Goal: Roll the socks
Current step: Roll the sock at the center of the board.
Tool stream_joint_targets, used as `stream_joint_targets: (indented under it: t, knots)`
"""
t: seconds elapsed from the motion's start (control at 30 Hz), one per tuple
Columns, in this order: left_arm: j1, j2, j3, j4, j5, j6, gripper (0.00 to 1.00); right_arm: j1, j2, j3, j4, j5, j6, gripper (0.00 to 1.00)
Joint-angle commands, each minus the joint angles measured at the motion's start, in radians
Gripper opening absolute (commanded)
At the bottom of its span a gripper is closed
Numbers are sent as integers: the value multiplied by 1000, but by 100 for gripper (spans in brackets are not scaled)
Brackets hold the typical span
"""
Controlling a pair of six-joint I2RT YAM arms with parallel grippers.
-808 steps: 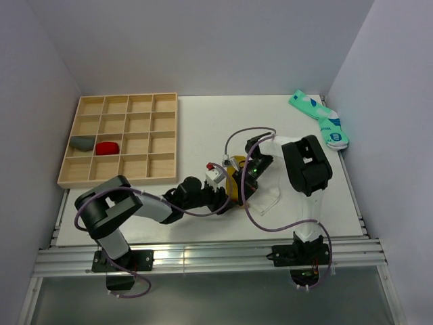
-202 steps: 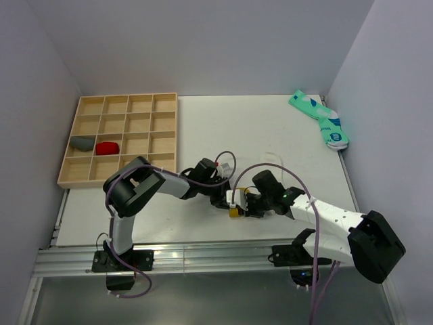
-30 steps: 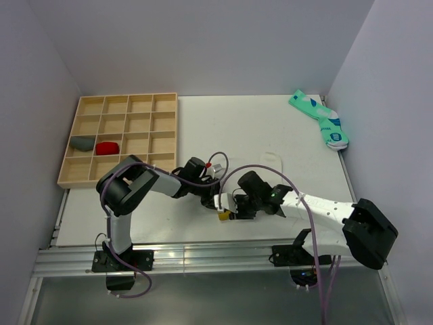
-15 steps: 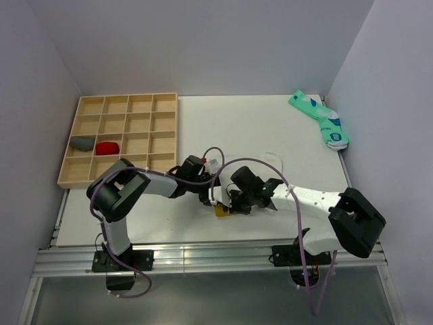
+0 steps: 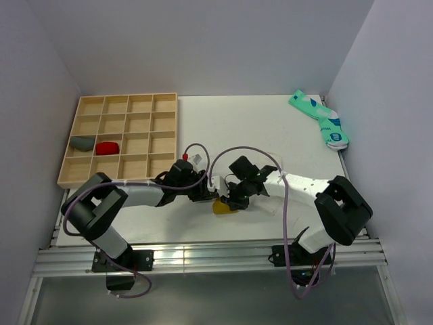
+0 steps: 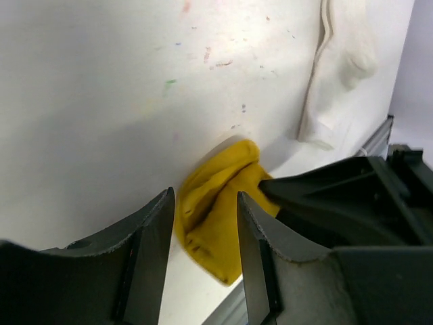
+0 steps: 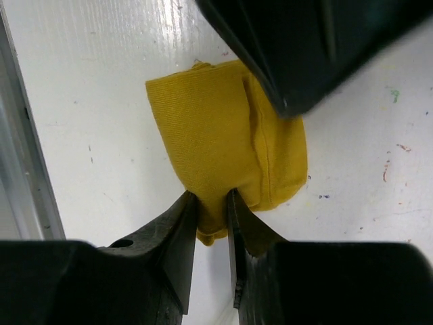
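Observation:
The mustard-yellow sock [image 5: 222, 207] lies bunched into a short roll near the table's front edge. My right gripper [image 7: 212, 202] is shut on a fold at its near end [image 7: 223, 135], and in the top view this gripper [image 5: 230, 200] sits right over the roll. My left gripper [image 6: 204, 206] is open; the yellow sock [image 6: 216, 223] lies just past its tips without touching them. From above, the left gripper [image 5: 206, 194] is just left of the roll. The white sock [image 6: 338, 61] lies flat further right, apart from the yellow one.
A wooden compartment tray [image 5: 122, 101] at the back left holds a grey bundle [image 5: 83, 143] and a red bundle [image 5: 107, 147]. Teal patterned socks [image 5: 321, 118] lie at the back right corner. The table's metal front rail [image 5: 203, 256] runs close below the roll.
The left gripper has drawn back to the left. The right gripper has closed on the sock and turned.

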Motion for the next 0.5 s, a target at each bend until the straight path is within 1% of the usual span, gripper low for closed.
stream_joint_targets:
  t: [0.0, 0.13, 0.2, 0.33, 0.43, 0.47]
  knots:
    - [3, -103, -79, 82, -121, -3, 47, -39, 52, 38, -151, -2, -14, 22]
    - [3, -211, -198, 184, -211, 20, 49, -64, 90, 70, -194, -24, -32, 22]
    - [3, -239, -231, 243, -222, 43, 49, -74, 107, 96, -220, -31, -31, 22]
    - [-1, -282, -312, 336, -214, 41, 49, -79, 154, 135, -260, -48, -25, 22]
    - [-27, -308, -364, 386, -234, 18, 52, -87, 188, 167, -280, -53, -5, 21]
    - [-56, -317, -374, 391, -265, 12, 54, -87, 196, 184, -289, -53, 1, 21]
